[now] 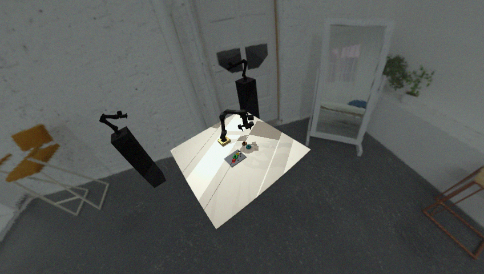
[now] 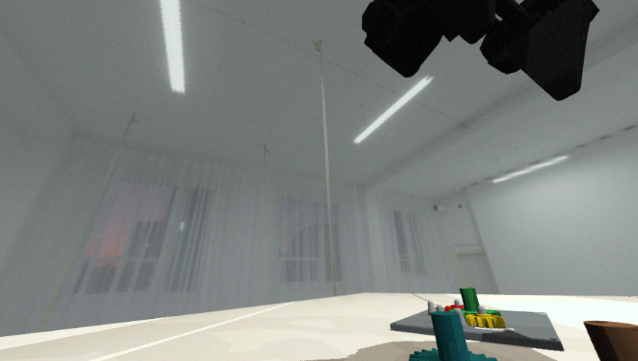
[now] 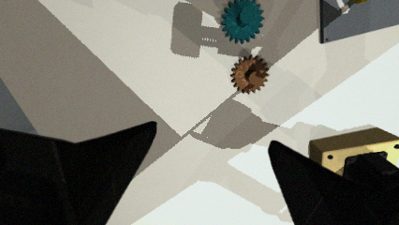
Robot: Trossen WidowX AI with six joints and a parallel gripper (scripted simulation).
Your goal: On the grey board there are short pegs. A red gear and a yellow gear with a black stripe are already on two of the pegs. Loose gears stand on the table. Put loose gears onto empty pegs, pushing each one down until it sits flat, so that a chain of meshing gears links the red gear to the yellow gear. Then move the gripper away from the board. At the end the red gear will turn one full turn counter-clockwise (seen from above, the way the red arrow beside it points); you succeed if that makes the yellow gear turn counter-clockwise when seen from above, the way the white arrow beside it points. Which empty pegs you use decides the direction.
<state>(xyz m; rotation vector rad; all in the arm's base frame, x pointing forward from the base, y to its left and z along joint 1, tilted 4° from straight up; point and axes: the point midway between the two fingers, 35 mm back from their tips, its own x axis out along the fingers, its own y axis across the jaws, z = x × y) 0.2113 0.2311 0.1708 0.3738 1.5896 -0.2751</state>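
The grey board (image 1: 241, 161) (image 2: 533, 326) (image 3: 370, 21) lies on the table. A green gear (image 1: 234, 156) (image 2: 469, 299) with a tall handle stands on it between the red gear (image 1: 233, 160) (image 2: 454, 307) and the yellow gear (image 1: 237, 154) (image 2: 485, 320); it looks low and level, but the tooth contact is too small to tell. Grey pegs (image 2: 430, 307) stand bare beside them. A teal gear (image 1: 248, 146) (image 2: 448, 335) (image 3: 242, 20) and a brown gear (image 1: 244, 143) (image 2: 613, 340) (image 3: 249, 74) stand on the table off the board. My gripper (image 2: 483, 87) (image 3: 213, 136) is open and empty, high above the table and away from the board.
The arm's yellow base block (image 1: 224, 141) (image 3: 325, 151) is at the right in the wrist view. Two black pedestals (image 1: 137, 156) (image 1: 247, 96) carrying other arms stand beyond the table's edges. Shadows of the arm fall across the table top.
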